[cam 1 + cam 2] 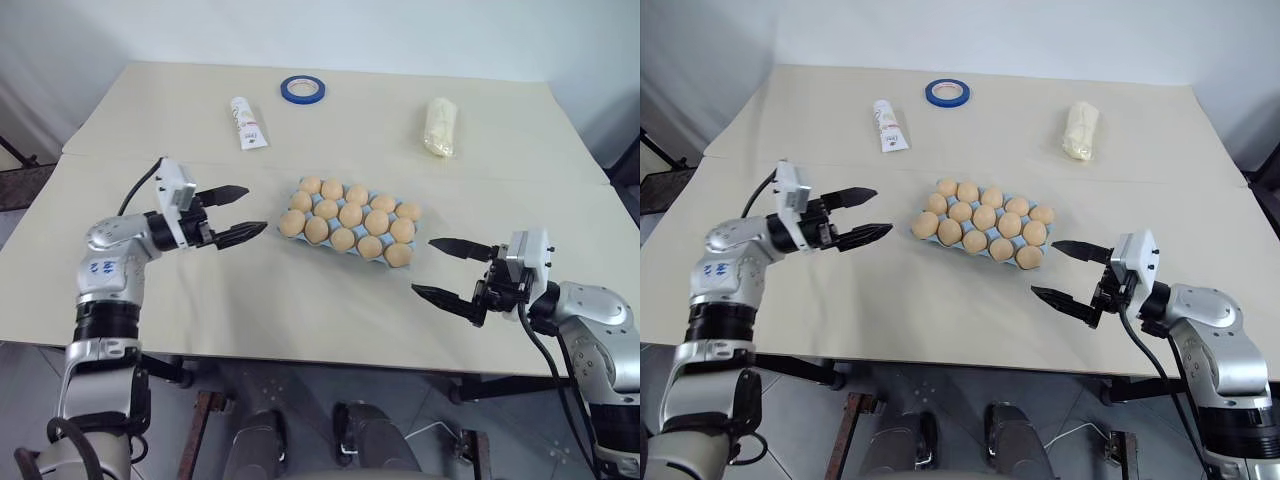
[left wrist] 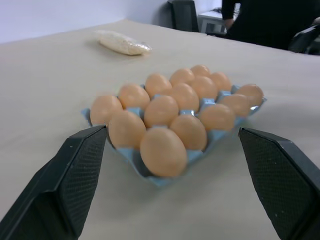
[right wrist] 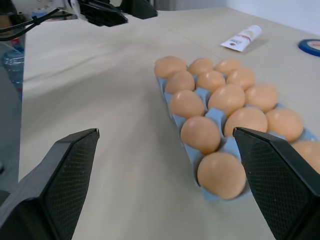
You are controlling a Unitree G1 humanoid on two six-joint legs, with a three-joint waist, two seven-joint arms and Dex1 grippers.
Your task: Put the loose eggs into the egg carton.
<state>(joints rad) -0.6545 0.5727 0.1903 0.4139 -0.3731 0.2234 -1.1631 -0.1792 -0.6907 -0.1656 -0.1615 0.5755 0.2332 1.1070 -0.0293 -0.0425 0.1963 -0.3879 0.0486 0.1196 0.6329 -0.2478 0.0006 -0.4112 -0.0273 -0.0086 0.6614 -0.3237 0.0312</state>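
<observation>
Fifteen eggs (image 1: 351, 215) in one egg carton (image 2: 131, 153), every cup full.

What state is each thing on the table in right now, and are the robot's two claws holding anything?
Egg carton: lidless, flat on the table, every visible cup filled.
Eggs: all seated in the carton, none loose on the table.
Left gripper: jaws open, empty.
Right gripper: jaws open, empty.
Tube: lying flat.
Tape ring: lying flat.
Plastic bag: lying on its side.
</observation>
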